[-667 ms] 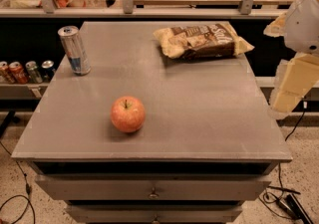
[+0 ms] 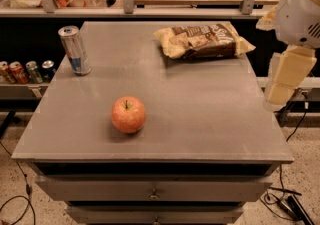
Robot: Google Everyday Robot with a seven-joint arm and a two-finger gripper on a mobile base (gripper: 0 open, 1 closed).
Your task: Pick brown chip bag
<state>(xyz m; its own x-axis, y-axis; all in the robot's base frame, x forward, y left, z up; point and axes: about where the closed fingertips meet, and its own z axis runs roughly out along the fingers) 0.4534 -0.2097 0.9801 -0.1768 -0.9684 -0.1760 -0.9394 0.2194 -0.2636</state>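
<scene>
Gripper [image 2: 289, 76] right of brown chip bag [image 2: 202, 41], slightly closer now; open, holding nothing.
Bag unmoved on grey table [image 2: 210, 119].

Grey desk [image 2: 210, 124] with drawers [image 2: 155, 189] on a speckled floor [image 2: 307, 181].
Metal-posted rail [image 2: 125, 11] behind. Cans [image 2: 25, 71] on low shelf, left. Cables [image 2: 285, 201] on floor, right. Warm, dim light. Gripper [image 2: 279, 94] hangs beside desk's right edge.
</scene>
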